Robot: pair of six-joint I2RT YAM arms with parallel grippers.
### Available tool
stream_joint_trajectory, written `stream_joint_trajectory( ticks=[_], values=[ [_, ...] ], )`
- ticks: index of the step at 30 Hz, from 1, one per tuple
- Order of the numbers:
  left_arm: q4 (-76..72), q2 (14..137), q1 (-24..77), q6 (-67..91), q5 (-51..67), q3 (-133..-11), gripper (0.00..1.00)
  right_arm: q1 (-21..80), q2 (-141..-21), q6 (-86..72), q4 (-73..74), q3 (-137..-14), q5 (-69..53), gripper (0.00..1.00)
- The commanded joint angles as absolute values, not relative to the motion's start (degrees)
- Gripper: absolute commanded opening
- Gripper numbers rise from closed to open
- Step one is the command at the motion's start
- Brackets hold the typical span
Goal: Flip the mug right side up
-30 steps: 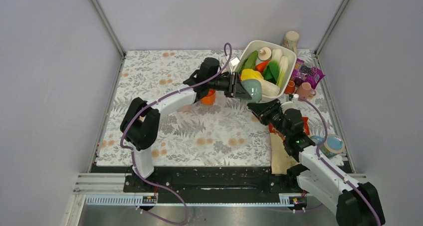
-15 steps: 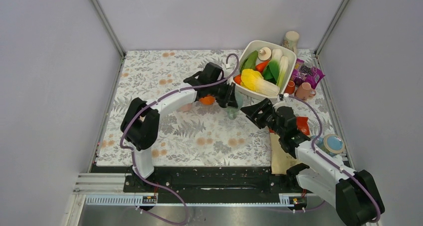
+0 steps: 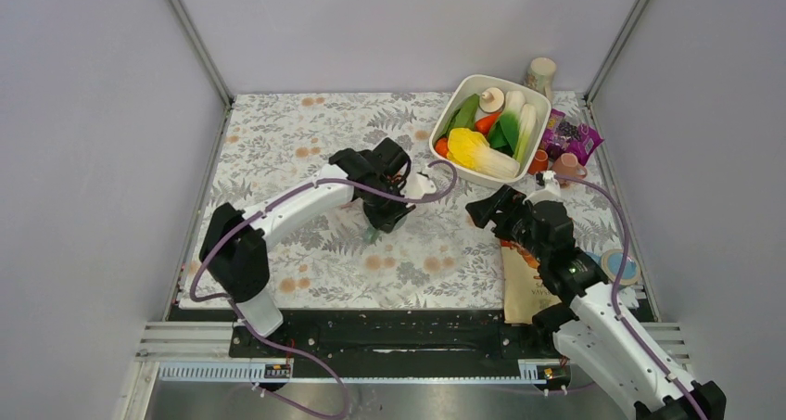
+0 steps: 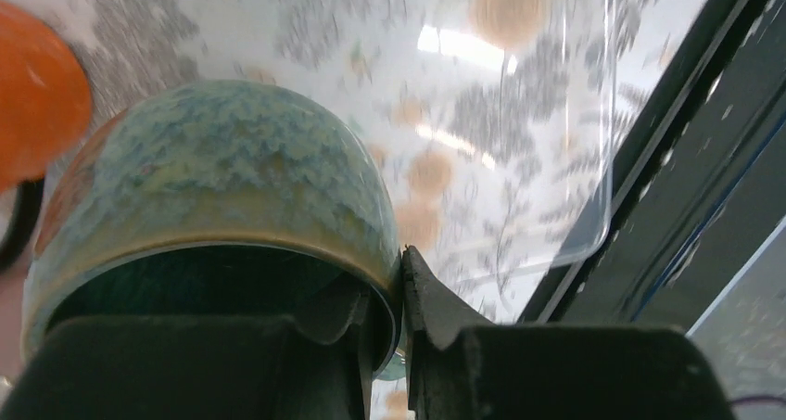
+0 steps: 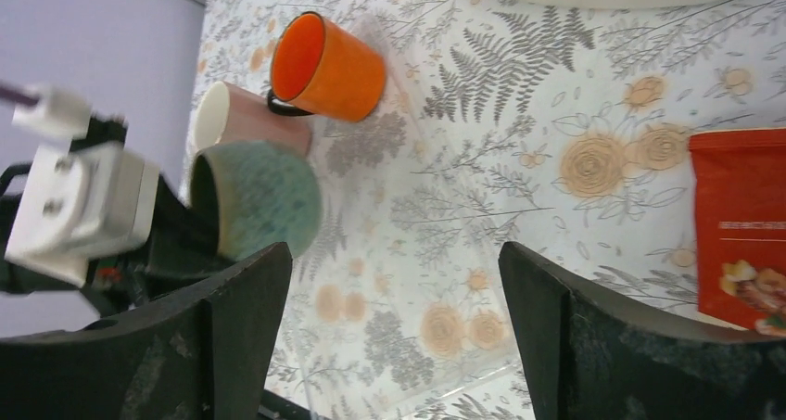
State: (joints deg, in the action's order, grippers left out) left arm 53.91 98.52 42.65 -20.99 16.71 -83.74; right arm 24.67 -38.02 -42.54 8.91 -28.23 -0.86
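A fern-and-flower patterned tablecloth lies between plain pale grey walls. Left of a white bowl of toy vegetables, the left gripper pinches the rim of a speckled teal ceramic mug. The right gripper gapes wide and empty below the bowl.

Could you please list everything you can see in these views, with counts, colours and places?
green mug: 1, mottled green, held by its rim in the left gripper
orange mug: 1, orange, upright on the tablecloth
pink mug: 1, pink, beside the orange mug
far pink mug: 1, pink, right of the bowl
bowl: 1, white, far right, full of green, yellow and white vegetables
purple packet: 1, purple, right of the bowl
red pouch: 1, red, near right
tablecloth: 1, white floral, covering the table
left gripper: 1, black, shut on the green mug's rim
right gripper: 1, black, open, empty
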Motion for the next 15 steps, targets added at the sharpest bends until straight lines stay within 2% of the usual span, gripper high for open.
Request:
stream_joint_trajectory(
  ticks=[1,6,15],
  values=[
    [58.5,92.1,42.6,-33.2,7.5,-79.2,0.00,25.0,-38.6,-36.0,15.4,-32.2,3.9,0.93],
    [53.7,92.8,42.1,-37.7,6.6,-73.3,0.00,24.9,-41.7,-33.4,19.7,-35.0,8.7,0.98],
    [54.8,98.4,37.2,-43.6,11.0,-75.0,0.02,23.3,-38.9,-31.3,23.4,-34.8,13.2,0.99]
  ],
)
